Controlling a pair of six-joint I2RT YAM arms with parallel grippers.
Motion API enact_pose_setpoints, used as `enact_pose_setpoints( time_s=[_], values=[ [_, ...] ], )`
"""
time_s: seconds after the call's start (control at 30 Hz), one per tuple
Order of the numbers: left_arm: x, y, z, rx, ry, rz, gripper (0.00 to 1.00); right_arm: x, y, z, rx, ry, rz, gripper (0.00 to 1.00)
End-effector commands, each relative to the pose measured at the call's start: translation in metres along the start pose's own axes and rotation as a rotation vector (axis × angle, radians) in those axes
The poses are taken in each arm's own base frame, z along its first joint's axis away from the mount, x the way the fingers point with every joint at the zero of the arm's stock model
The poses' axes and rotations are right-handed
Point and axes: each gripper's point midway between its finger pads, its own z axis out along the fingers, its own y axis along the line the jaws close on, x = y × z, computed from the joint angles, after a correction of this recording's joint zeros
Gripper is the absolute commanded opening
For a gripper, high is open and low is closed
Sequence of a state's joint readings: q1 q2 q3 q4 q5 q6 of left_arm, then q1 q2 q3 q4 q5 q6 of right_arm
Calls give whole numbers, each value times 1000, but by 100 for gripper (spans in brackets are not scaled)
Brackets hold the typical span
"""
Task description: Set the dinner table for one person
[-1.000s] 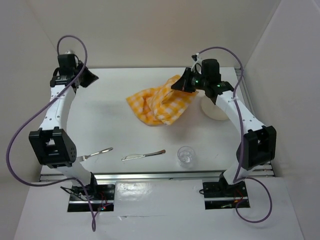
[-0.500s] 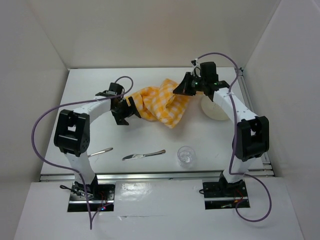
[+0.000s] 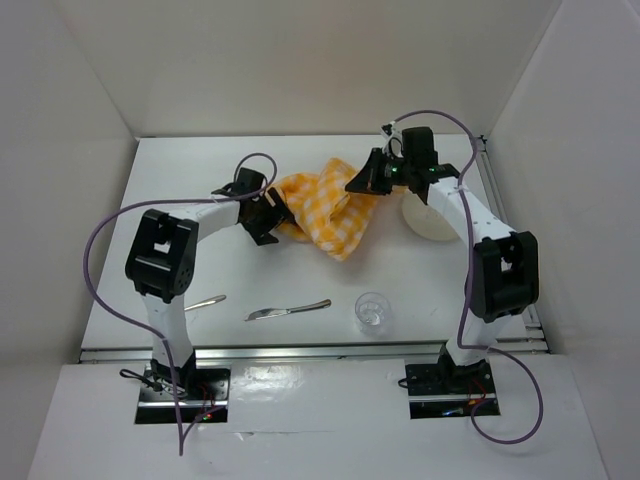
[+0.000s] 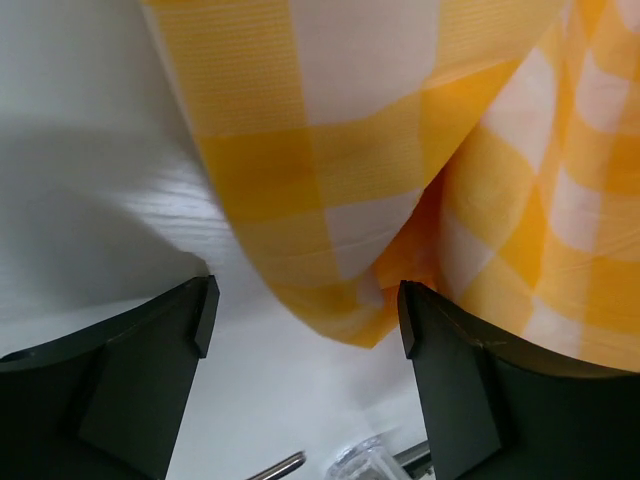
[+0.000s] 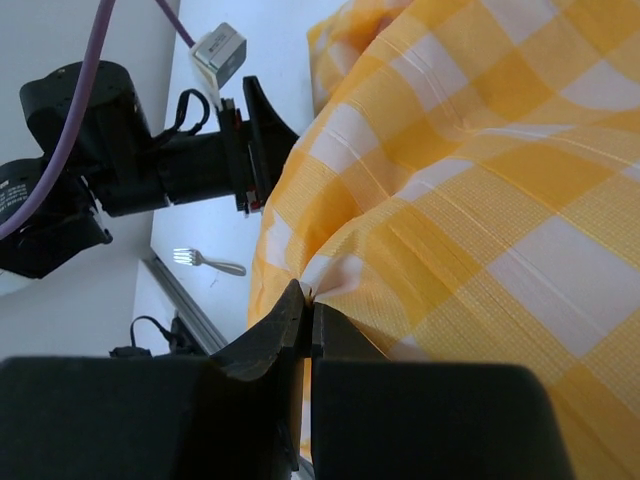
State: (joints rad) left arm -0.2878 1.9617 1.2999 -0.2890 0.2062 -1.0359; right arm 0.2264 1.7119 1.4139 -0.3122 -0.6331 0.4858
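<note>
On the white dinner table (image 3: 170,190) lies a bunched yellow-and-white checked cloth (image 3: 335,210). Its right upper edge is lifted by my right gripper (image 3: 362,180), whose jaws are shut on a fold of the cloth (image 5: 480,180) in the right wrist view (image 5: 310,308). My left gripper (image 3: 276,214) sits at the cloth's left edge. In the left wrist view it (image 4: 305,320) stands open, low over the table. The cloth's hanging corner (image 4: 360,300) lies just ahead of its fingertips, and nothing is pinched between the dark fingers (image 4: 150,380).
A white plate (image 3: 428,222) rests right of the cloth, partly under the right arm. Along the near edge lie a fork (image 3: 205,302), a knife (image 3: 288,310) and a clear glass (image 3: 372,312). White walls enclose the table on three sides.
The left arm swung from the far-left corner across to the cloth's left edge and its jaws opened. The right gripper kept its hold and lowered the cloth slightly.
</note>
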Motion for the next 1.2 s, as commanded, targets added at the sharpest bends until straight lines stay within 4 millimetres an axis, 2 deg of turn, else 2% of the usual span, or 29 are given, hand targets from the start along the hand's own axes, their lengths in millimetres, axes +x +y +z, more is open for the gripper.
enact_pose_setpoints(
  time_s=[0.0, 0.07, 0.1, 0.13, 0.17, 0.2, 0.23, 0.33, 0.37, 0.4, 0.43, 0.47, 0.5, 0.57, 0.7, 0.73, 0.77, 0.8, 0.83, 0.87, 0.9, 0.93, 0.97, 1.0, 1.03, 1.07, 1.1, 1.13, 1.17],
  values=[
    [-1, 0, 28, -26, -11, -40, 87, -2, 9, -2, -60, -11, -18, 0],
    [-5, 2, 33, -51, -15, -44, 79, 0, 8, -3, -54, 0, -9, 0],
    [-7, 4, 35, -66, -22, -46, 70, -1, 9, -4, -53, 2, -16, 0],
    [-15, -3, 32, -61, -43, -25, 52, -2, 12, -6, -56, -5, -34, 0],
    [-18, -5, 30, -66, -53, -14, 4, -2, 6, -9, -44, -2, -29, 0],
    [-27, 3, 25, -87, -54, -26, 0, -3, 12, -13, -55, 1, -40, 0],
    [-36, -6, 10, -63, -77, -1, 0, -2, 13, -16, -53, 3, -57, 0],
    [-67, -10, -30, -36, -167, 59, 0, -3, 14, -27, -29, 0, -73, 0],
    [-80, -21, -62, -14, -233, 96, 0, -9, 16, -29, -22, -11, -102, 0],
    [-94, -21, -81, -15, -275, 120, 0, -6, 16, -34, -6, -3, -104, 0],
    [-96, -16, -98, -44, -280, 138, 0, -11, 17, -38, 13, -20, -122, 0],
    [-107, -32, -131, 6, -329, 205, 0, -14, 21, -43, 18, -31, -154, 0],
    [-118, -31, -149, 21, -351, 226, 0, -13, 21, -48, 37, -28, -157, 0],
    [-123, -40, -186, 28, -367, 327, 0, -19, 14, -54, 86, -40, -163, 0],
    [-123, -39, -226, -50, -347, 423, 0, -36, 10, -54, 142, -66, -189, 0],
    [-123, -39, -227, -62, -333, 434, 0, -40, -1, -46, 155, -55, -173, 0],
    [-124, -35, -218, -82, -305, 436, 0, -42, -5, -41, 160, -43, -164, 0],
    [-130, -38, -218, -88, -314, 445, 0, -57, 4, -40, 122, -62, -168, 0],
    [-135, -36, -213, -106, -317, 441, 0, -63, 3, -31, 107, -55, -168, 0],
    [-139, -32, -208, -121, -305, 430, 0, -58, -18, -7, 114, 4, -117, 0],
    [-152, -33, -193, -141, -300, 425, 0, -80, -9, -3, 91, -24, -142, 0],
    [-160, -34, -185, -152, -305, 424, 0, -85, -13, 7, 82, -14, -138, 7],
    [-169, -30, -177, -165, -297, 410, 4, -74, -42, 36, 101, 52, -87, 54],
    [-187, -26, -157, -170, -289, 395, 16, -74, -47, 50, 102, 72, -71, 70],
    [-194, -26, -144, -174, -282, 393, 31, -100, -36, 52, 83, 28, -106, 82],
    [-208, -19, -137, -192, -300, 362, 58, -74, -75, 78, 140, 130, -21, 91],
    [-220, -15, -142, -218, -325, 329, 71, -76, -84, 82, 180, 137, -10, 97],
    [-220, -7, -128, -238, -293, 312, 79, -85, -79, 79, 186, 124, -18, 99],
    [-224, -2, -136, -252, -304, 299, 81, -78, -84, 76, 219, 143, 0, 99]
  ],
)
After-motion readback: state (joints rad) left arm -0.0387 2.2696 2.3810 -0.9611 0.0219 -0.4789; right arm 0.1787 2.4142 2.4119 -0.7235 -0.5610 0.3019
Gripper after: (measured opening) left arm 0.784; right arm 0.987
